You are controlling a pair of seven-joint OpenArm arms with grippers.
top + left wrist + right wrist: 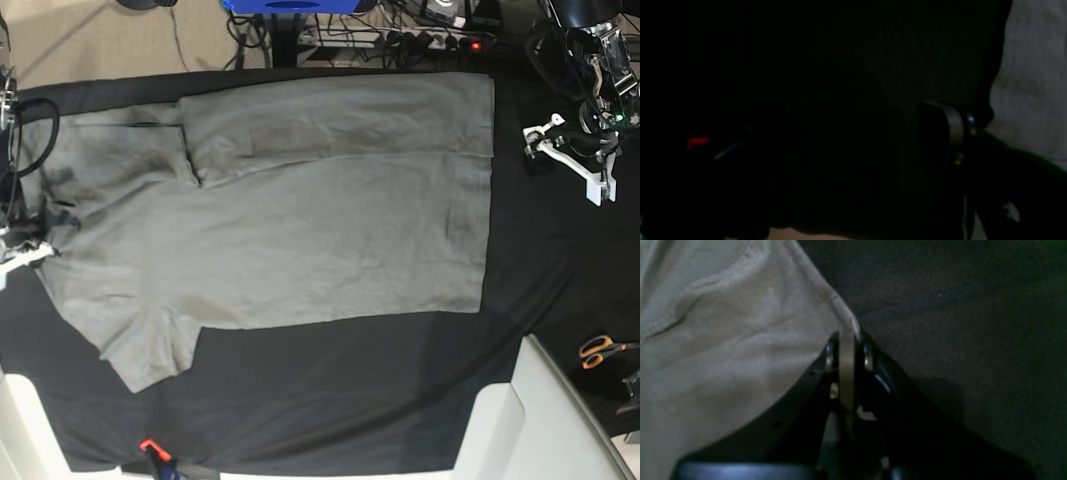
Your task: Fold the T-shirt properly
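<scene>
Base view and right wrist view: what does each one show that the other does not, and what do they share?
Only the base view shows the whole T-shirt spread out with one side folded in, the scissors and the left gripper off the shirt. Only the right wrist view shows the right gripper shut on the shirt's edge. Both show grey shirt on black cloth.

Looks like a robotics lab: black-draped worktop (330,400), tangled cables (400,30) and a lit power strip (440,42) behind, orange-handled scissors (600,350) at the edge.
</scene>
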